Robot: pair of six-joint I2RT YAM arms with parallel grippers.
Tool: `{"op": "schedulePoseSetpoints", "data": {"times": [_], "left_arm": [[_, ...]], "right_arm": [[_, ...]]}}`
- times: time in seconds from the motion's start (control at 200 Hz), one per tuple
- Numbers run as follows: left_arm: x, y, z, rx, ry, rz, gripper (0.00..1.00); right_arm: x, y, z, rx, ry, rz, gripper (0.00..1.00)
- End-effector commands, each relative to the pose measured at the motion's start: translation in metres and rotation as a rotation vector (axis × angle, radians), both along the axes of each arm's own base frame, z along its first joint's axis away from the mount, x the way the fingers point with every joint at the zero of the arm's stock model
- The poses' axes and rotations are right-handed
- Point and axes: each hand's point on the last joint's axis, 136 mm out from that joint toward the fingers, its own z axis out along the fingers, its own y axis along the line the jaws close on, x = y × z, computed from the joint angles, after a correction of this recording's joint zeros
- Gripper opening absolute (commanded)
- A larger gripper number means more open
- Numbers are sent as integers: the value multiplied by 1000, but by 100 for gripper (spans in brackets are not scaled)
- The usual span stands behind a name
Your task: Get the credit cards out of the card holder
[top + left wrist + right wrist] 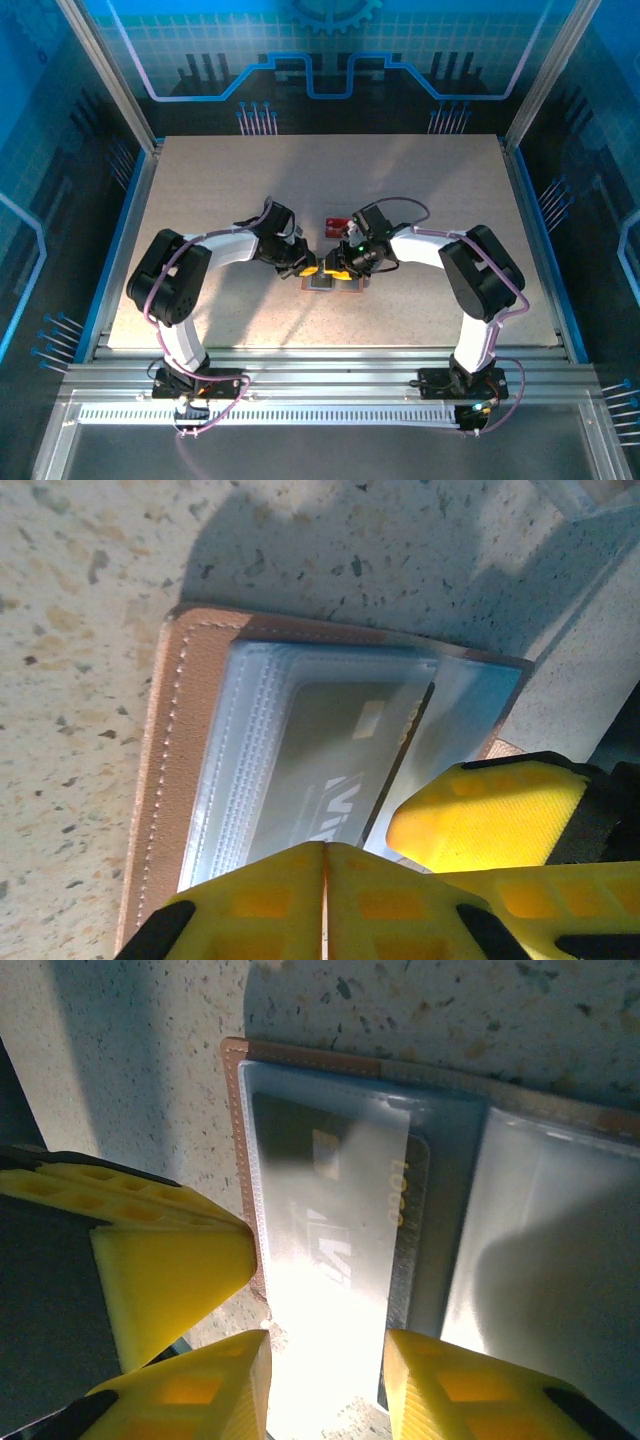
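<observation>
Top external view puts both arms nose to nose at mid-table, over the open card holder [348, 290]. On the left, the left gripper [323, 865] has its yellow fingers pressed together at the holder's near edge; whether they pinch the leather or merely pin it down I cannot tell. Between the two tools, a dark credit card [335, 1200] sits inside a clear pocket, one short end towards the right gripper [327, 1350], whose fingers are spread either side of the pocket's end, closed on nothing. To do this well, I judge the left arm should hold the holder flat while the right closes on the card's end alone, not the plastic sleeve, and draws straight along the pocket. Farther back, a red item [337, 222] lies in a clear plastic box on the table [200, 200], apart from the holder.
</observation>
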Motion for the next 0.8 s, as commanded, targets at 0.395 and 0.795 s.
{"op": "schedulePoseSetpoints", "data": {"times": [0.395,0.795], "left_arm": [[-10,6,-9,6,36,-26,2],[-13,8,-20,23,59,-29,3]], "right_arm": [[6,13,-3,12,-2,14,35],[0,5,-13,-45,5,24,35]]}}
